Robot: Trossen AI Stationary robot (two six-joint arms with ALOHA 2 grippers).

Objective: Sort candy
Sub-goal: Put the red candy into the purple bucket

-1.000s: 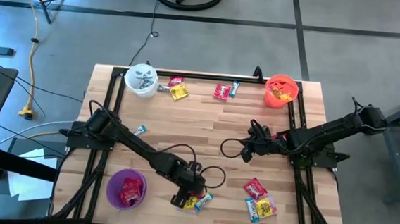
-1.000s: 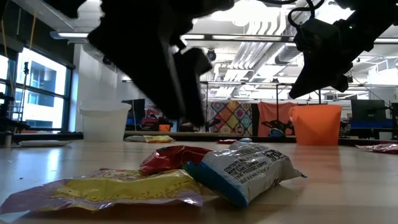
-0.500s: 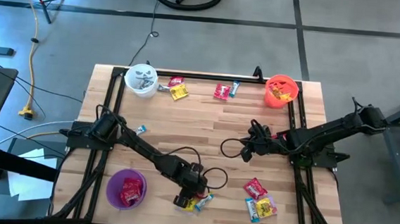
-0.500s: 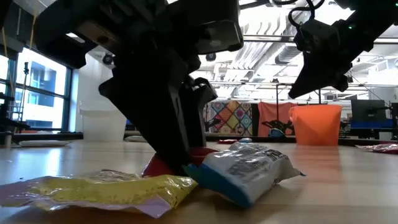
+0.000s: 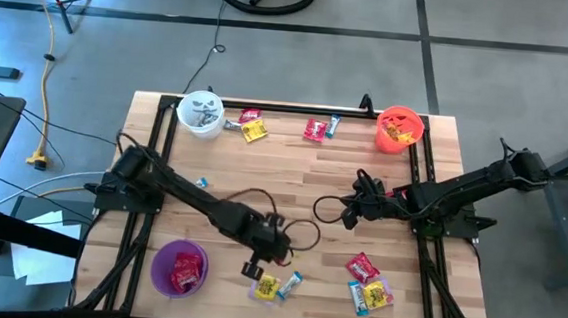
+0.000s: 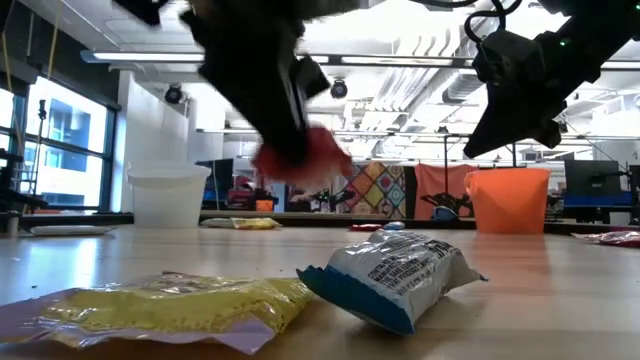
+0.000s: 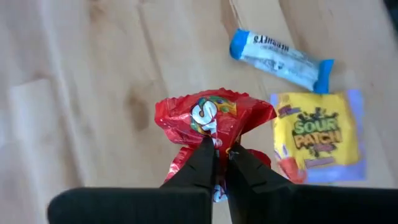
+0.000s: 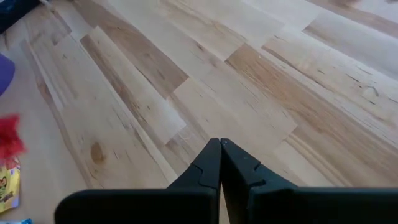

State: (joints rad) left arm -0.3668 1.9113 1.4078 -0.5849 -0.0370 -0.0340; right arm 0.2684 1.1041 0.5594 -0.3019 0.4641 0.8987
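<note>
While the left gripper (image 7: 221, 151) pinches one red candy (image 7: 214, 118) above the worktop (image 5: 263, 178), one yellow candy (image 7: 317, 134) and one blue candy (image 7: 281, 55) lie below; right gripper (image 8: 220, 147) hovers, fingers together, empty.

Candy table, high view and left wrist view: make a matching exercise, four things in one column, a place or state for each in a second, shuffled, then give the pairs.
Things:
1. red candy
2. yellow candy
3. purple bucket
4. right gripper

Places or states:
A. lying flat on the wood beside a blue candy
B. pinched in the left gripper, lifted off the table
C. shut on nothing, mid-table
D. holding red candy, near the left gripper

Pairs: 1-B, 2-A, 3-D, 4-C
</note>
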